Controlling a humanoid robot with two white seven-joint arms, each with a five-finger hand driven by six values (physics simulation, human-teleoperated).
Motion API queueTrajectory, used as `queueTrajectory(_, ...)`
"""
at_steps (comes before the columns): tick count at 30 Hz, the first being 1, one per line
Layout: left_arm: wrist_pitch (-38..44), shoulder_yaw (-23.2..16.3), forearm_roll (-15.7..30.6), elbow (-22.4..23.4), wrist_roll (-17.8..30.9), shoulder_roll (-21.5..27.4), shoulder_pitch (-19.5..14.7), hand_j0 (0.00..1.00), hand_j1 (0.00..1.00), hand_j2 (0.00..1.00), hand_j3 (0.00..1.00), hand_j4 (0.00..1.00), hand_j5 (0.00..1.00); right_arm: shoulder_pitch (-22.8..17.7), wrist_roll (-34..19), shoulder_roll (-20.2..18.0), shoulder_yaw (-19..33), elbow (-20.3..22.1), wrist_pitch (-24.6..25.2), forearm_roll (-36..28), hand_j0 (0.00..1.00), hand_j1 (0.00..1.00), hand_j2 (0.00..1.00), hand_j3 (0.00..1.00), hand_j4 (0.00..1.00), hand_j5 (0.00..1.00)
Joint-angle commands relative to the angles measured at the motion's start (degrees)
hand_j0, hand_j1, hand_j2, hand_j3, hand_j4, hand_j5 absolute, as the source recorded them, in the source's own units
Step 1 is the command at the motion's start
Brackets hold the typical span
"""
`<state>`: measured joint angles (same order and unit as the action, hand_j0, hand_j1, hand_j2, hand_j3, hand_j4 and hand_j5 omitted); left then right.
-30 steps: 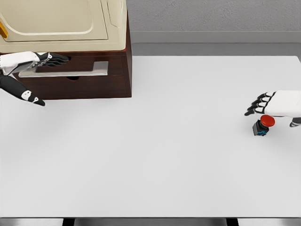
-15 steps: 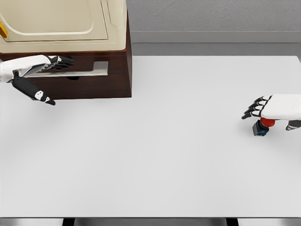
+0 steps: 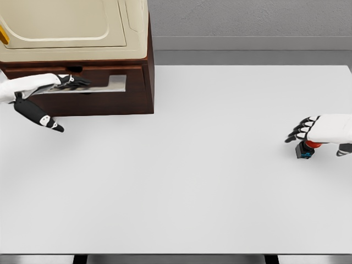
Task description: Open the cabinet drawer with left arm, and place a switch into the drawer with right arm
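Note:
The dark wooden cabinet stands at the table's back left, under a cream appliance. Its drawer has a grey metal handle, and a thin dark gap shows along the drawer's top edge. My left hand has its fingers hooked over the handle's left part, with the thumb pointing down and away. The switch, a red button on a black base, sits near the right edge. My right hand hovers right on top of it, fingers stretched leftward past it, hiding most of the red cap.
A cream appliance with a closed door sits on top of the cabinet. The white table stretches between the cabinet and the switch. A grey wall runs behind the table's far edge.
The left hand's fingers have settled onto the handle and the drawer front has slid slightly toward me, opening a gap. The right hand has sunk lower over the switch.

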<state>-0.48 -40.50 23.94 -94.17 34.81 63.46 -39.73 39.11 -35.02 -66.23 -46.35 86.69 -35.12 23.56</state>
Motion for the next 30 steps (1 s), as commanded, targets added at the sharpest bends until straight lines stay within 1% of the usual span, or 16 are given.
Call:
queueTrajectory(1, -0.7, -0.1, 0.6, -1.1, 0.2, 0.8, 0.2, 1.0, 1.0, 1.0, 1.0, 1.0, 1.0, 0.1, 0.0, 0.6, 0.0, -0.6, 0.1, -0.2, 1.0, 1.0, 1.0, 1.0, 1.0, 1.0)
queueTrajectory(3, -1.3, -0.1, 0.6, -1.3, 0.2, 1.0, 0.3, 1.0, 1.0, 1.0, 1.0, 1.0, 1.0, 0.1, 0.0, 0.8, 0.0, -0.6, 0.1, -0.3, 1.0, 1.0, 1.0, 1.0, 1.0, 1.0)
queueTrajectory(5, -2.2, -0.1, 0.8, -2.2, 0.2, 2.4, 1.0, 1.0, 1.0, 1.0, 1.0, 1.0, 1.0, 0.2, 0.0, 2.1, 0.0, -0.6, 0.1, -0.3, 1.0, 1.0, 1.0, 1.0, 1.0, 1.0)
queueTrajectory(6, -2.2, -0.1, 0.8, -2.9, 0.2, 3.0, 1.1, 1.0, 1.0, 1.0, 1.0, 1.0, 1.0, 0.2, 0.0, 2.1, 0.0, -0.6, 0.1, -0.3, 1.0, 1.0, 1.0, 1.0, 1.0, 1.0)
queueTrajectory(8, -2.2, -0.1, 0.8, -3.3, 0.2, 3.1, 1.5, 1.0, 1.0, 1.0, 1.0, 1.0, 1.0, 0.1, 0.0, 2.1, 0.0, -0.6, 0.1, -0.3, 1.0, 1.0, 1.0, 1.0, 1.0, 1.0)
queueTrajectory(11, -2.9, -0.5, 0.9, -3.8, 0.2, 4.5, 1.7, 1.0, 1.0, 1.0, 1.0, 1.0, 1.0, 0.0, 0.0, 2.1, 0.0, -0.6, 0.1, -0.3, 1.0, 1.0, 1.0, 1.0, 1.0, 1.0)
queueTrajectory(18, -4.8, -1.4, 0.9, -4.4, 0.2, 5.4, 2.2, 1.0, 1.0, 1.0, 1.0, 1.0, 1.0, 0.0, 0.0, 2.1, 0.0, -0.6, 0.1, -0.3, 1.0, 1.0, 1.0, 1.0, 1.0, 1.0)
queueTrajectory(22, -5.2, -2.1, 1.0, -6.3, 0.2, 6.6, 2.4, 1.0, 1.0, 1.0, 1.0, 1.0, 1.0, -0.2, 0.0, 2.1, 0.0, -0.6, 0.1, -0.3, 1.0, 1.0, 1.0, 1.0, 1.0, 1.0)
queueTrajectory(29, -5.9, -2.2, 2.0, -6.7, 0.2, 7.8, 2.6, 1.0, 1.0, 1.0, 1.0, 1.0, 1.0, -0.3, 0.0, 2.0, 0.0, -0.6, 0.1, -0.3, 1.0, 1.0, 1.0, 1.0, 1.0, 1.0)
queueTrajectory(30, -6.3, -2.2, 2.7, -6.7, 0.2, 7.9, 2.6, 1.0, 1.0, 1.0, 1.0, 1.0, 1.0, -0.3, 0.0, 2.0, 0.0, -0.6, 0.1, -0.3, 1.0, 1.0, 1.0, 1.0, 1.0, 1.0)
